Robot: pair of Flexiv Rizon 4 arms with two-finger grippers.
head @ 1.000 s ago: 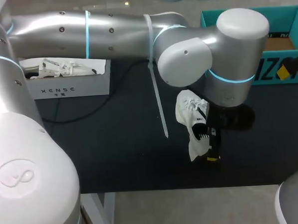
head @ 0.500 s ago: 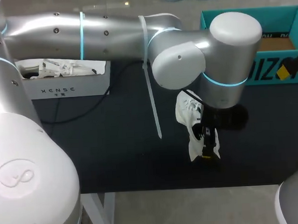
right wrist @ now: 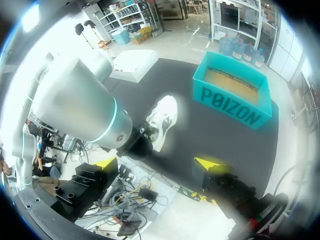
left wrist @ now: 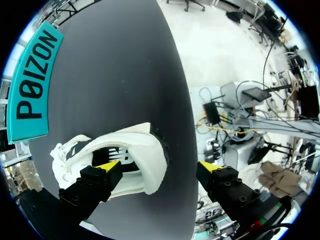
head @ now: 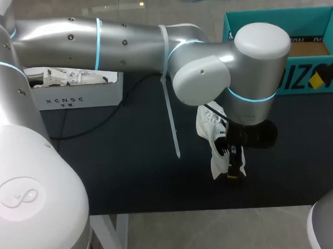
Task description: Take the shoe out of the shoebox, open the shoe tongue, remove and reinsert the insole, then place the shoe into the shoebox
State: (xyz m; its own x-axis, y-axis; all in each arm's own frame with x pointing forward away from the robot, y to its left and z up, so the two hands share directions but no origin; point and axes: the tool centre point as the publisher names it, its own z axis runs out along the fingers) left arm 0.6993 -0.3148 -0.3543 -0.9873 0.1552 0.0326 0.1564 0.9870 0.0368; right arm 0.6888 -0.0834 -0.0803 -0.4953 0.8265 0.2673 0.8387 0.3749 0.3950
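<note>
The left pincer (left wrist: pixel 160 167) hangs low over the dark desk (head: pixel 129 160) with its fingers spread wide and nothing clamped between them. The white shoe (left wrist: pixel 135 150) lies on the desk right under it. One yellow tip sits at the shoe's opening, though I cannot tell if it touches. The other tip stands well apart from the heel, short of the desk's edge. The heel end lies between the two fingers, and the laced front points away beyond the near finger, toward the teal shoebox (left wrist: pixel 32 85). That shoebox stands open on the desk ahead of the pincer, apart from the shoe.

The right pincer (right wrist: pixel 156 162) is held high and well back from the shoe – its fingers are wide apart too, with nothing in them. From its wrist view the shoe shows ahead of it, just beside the left arm's (right wrist: pixel 80 105) last joint, with the shoebox farther ahead and to one side.

A white box (head: pixel 76 98) with white items inside stands on the desk far from both pincers, on the other side of the left arm from the shoebox.
</note>
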